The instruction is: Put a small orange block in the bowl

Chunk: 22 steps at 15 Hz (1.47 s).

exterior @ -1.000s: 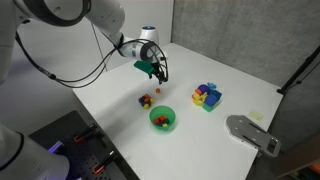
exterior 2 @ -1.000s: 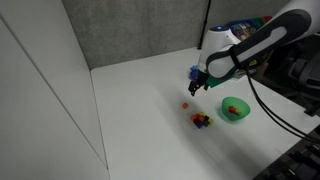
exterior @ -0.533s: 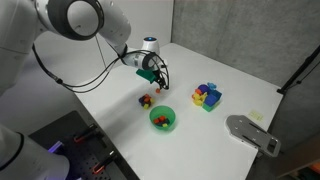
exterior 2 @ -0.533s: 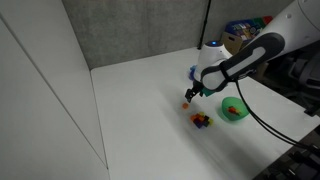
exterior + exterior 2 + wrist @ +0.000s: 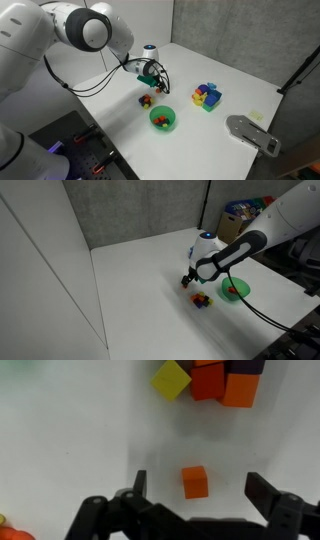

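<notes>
The small orange block [image 5: 195, 481] lies on the white table, seen in the wrist view between the two open fingers of my gripper [image 5: 198, 487], which touch nothing. In both exterior views the gripper [image 5: 155, 80] [image 5: 187, 278] is low over the table and the block still shows just below it. The green bowl [image 5: 169, 126] [image 5: 240, 293] stands a short way from the gripper, with small coloured pieces inside.
A cluster of tiny blocks [image 5: 146, 100] [image 5: 202, 300] lies between gripper and bowl. Larger yellow, orange, blue and purple blocks [image 5: 207, 96] [image 5: 210, 378] sit grouped beyond. A grey device [image 5: 252, 133] rests near the table edge.
The arm has moved down and toward the table, bringing the open gripper low around the small orange block. The blocks and bowl have not moved.
</notes>
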Available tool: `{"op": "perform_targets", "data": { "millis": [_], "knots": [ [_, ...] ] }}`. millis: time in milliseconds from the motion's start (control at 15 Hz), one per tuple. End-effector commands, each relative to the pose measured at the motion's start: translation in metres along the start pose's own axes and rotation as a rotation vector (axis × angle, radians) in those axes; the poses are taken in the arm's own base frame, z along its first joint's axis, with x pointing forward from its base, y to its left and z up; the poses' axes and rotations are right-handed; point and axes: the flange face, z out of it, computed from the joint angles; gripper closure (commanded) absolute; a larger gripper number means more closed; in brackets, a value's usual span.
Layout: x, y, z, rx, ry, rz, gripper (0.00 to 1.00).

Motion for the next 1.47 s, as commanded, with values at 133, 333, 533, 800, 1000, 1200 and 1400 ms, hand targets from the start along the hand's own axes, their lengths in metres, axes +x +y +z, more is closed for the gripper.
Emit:
{"op": "perform_targets", "data": {
  "millis": [133, 333, 533, 800, 1000, 1200, 1400],
  "knots": [
    [0.017, -0.005, 0.015, -0.01, 0.049, -0.066, 0.0],
    [0.02, -0.006, 0.022, -0.017, 0.071, -0.084, 0.0],
    [0.02, -0.007, 0.028, -0.017, 0.083, -0.09, 0.34],
    [0.022, -0.006, 0.032, -0.018, 0.097, -0.094, 0.66],
    [0.023, -0.002, 0.029, -0.028, 0.088, -0.079, 0.91],
    [0.028, 0.007, 0.014, -0.036, 0.08, -0.063, 0.89],
    [0.035, 0.02, -0.008, -0.052, 0.071, -0.046, 0.89]
  ]
}}
